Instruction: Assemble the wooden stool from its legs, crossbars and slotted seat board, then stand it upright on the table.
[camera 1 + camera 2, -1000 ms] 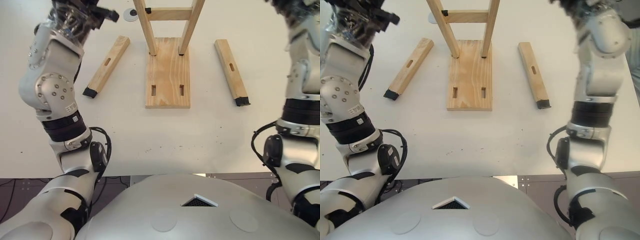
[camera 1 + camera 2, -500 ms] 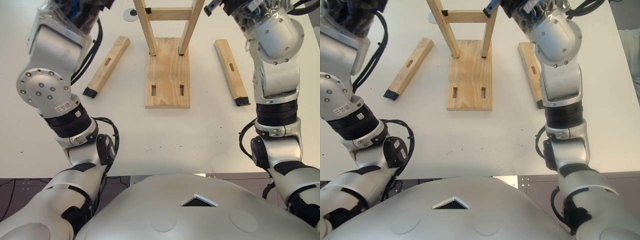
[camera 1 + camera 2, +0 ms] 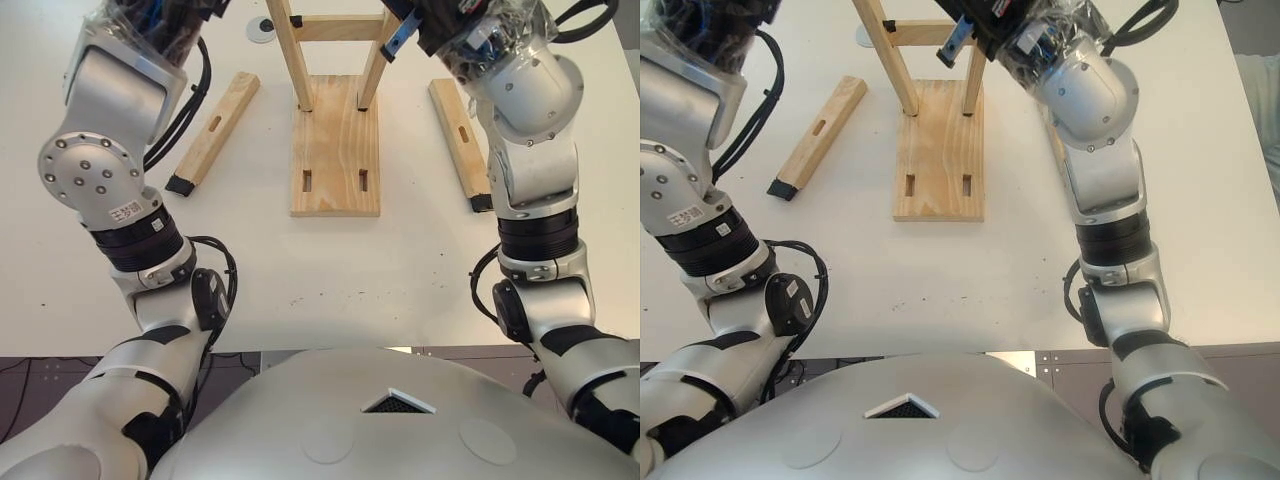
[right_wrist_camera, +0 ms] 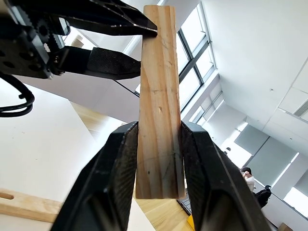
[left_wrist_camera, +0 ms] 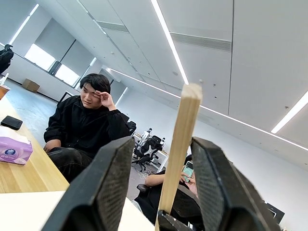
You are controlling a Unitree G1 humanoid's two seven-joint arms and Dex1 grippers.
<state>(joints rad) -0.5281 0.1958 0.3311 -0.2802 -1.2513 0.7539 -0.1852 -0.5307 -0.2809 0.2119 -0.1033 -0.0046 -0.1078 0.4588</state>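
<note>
The slotted seat board (image 3: 335,150) lies flat mid-table. Two legs (image 3: 290,60) stand upright in its far slots, joined by a crossbar (image 3: 338,27); the two near slots (image 3: 307,180) are open. One loose leg (image 3: 213,130) lies left of the board, another (image 3: 462,135) to its right under my right arm. My right gripper (image 4: 159,125) is shut on a loose crossbar in the air, both fingers (image 4: 120,168) pressed to the wood. My left gripper (image 5: 163,144) is open, its fingers (image 5: 106,192) straddling the end of that same crossbar.
A small white disc (image 3: 262,28) lies on the table behind the left loose leg. The white table (image 3: 330,270) is bare between the board and its front edge. Both forearms rise high over the board's far end.
My right arm swung in from the far right and brought the loose crossbar it already held to my left gripper. My left gripper moved from the left to straddle the end of the held crossbar.
</note>
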